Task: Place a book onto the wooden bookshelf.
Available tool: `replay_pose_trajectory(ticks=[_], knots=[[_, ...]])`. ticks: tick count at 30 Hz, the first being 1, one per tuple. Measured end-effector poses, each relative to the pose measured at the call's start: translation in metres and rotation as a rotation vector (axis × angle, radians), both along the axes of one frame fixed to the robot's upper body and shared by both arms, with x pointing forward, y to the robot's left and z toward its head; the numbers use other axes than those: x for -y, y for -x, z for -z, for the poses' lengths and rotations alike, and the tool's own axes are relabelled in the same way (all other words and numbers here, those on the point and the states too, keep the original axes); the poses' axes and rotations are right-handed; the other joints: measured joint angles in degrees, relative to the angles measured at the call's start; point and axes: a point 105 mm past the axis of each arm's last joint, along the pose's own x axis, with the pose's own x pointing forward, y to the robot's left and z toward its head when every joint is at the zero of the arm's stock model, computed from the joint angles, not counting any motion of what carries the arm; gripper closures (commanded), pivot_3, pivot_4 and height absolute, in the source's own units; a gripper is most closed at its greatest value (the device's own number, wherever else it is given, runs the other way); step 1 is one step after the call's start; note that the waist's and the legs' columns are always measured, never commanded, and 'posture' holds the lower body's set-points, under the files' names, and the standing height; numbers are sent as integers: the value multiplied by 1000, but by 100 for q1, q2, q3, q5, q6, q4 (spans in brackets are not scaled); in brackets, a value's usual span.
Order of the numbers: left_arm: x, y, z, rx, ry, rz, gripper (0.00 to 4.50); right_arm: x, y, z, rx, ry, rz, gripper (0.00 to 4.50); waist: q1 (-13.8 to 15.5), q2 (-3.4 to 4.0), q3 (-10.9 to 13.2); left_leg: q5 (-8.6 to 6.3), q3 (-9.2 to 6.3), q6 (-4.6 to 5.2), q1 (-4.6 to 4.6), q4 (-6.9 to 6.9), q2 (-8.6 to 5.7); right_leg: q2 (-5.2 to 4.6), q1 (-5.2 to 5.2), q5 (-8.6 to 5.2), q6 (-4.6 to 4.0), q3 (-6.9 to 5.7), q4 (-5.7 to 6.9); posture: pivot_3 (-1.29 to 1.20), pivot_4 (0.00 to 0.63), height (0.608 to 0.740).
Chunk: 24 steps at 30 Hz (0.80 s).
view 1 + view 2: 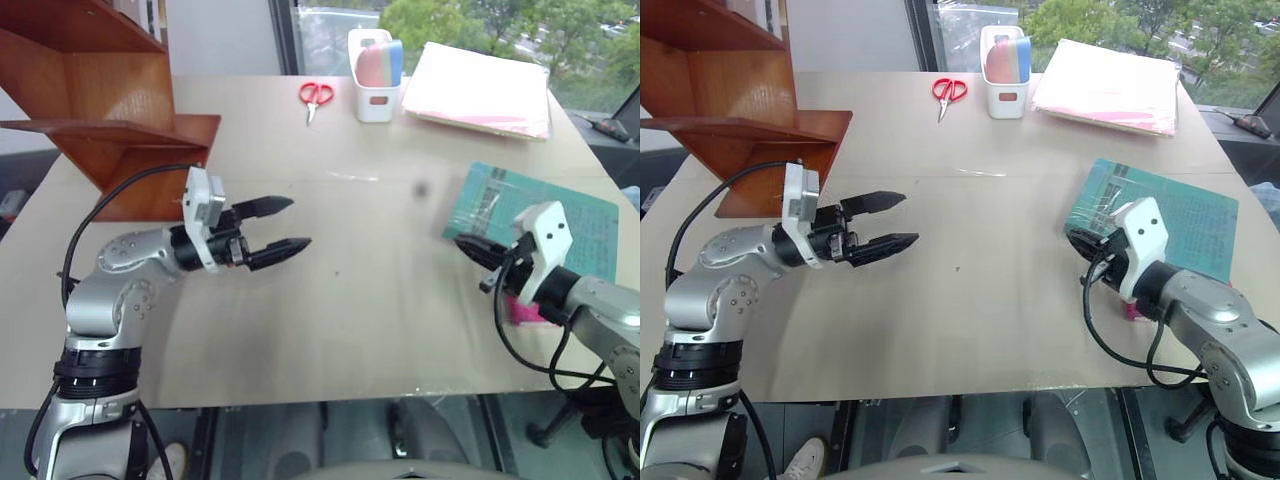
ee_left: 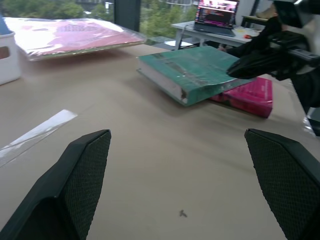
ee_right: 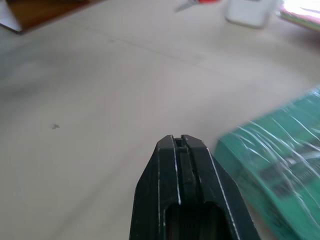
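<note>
Closed right claw (image 1: 1080, 243) beside book (image 1: 1180, 215); erasers in white cup (image 1: 1004, 98).

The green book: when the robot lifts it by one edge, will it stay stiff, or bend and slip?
The green book looks thick with a hard cover, so it likely stays stiff and feels fairly heavy. Its glossy wrapping catches light, so fingers may slip on it. It rests partly on a pink book, so pushing could drag that along.

The table (image 1: 350, 330) carries the book (image 1: 560, 215), bookshelf (image 1: 110, 110), scissors (image 1: 316, 96).
</note>
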Motion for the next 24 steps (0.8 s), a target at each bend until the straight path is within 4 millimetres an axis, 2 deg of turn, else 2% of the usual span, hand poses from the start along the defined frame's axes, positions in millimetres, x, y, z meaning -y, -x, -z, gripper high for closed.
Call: replay_pose_trajectory(ticks=[1,4,5,7,9,11,15,19,24], knots=[[5,3,-1,10,-10,35,0,44,-4,-13,12,28,163,4490,30,0,0,-5,5,8,-1,10,-2,-3,2,0,0,3,-2,0,150,740],[8,4,0,24,-19,50,0,130,1,-44,70,41,498,4490,4,-2,-2,-7,7,11,6,10,9,11,4,0,0,8,-2,0,150,740],[11,4,-1,29,-16,62,0,151,1,-45,65,39,587,4490,-41,-1,-2,-7,8,11,9,10,12,14,3,0,0,10,5,0,150,740],[15,4,-2,36,-9,76,0,179,2,-44,49,27,715,4490,-91,1,-2,-7,21,11,18,10,11,14,-1,-1,0,25,20,0,150,740],[17,4,-1,34,-7,82,0,206,5,-34,-8,-8,816,4490,-126,2,-3,-7,28,12,22,10,11,14,-1,-1,0,32,23,0,150,740],[17,4,-1,33,-4,76,0,218,3,-12,-99,-70,847,4490,-173,2,-3,-7,28,12,22,11,11,14,0,-1,1,32,23,0,150,740],[17,4,0,33,-4,69,0,220,-2,19,-226,-217,868,4490,-243,12,0,-7,37,12,26,12,11,14,-1,-1,2,42,27,0,150,740],[18,8,1,43,-7,55,0,209,-6,45,-388,-349,872,4490,-232,13,0,-7,34,12,25,12,11,15,-1,-1,2,40,27,0,150,740],[15,9,1,45,-8,29,0,190,-7,67,-504,-468,834,4490,-214,13,0,-7,34,12,23,12,10,14,-1,-1,2,39,26,0,150,740]])
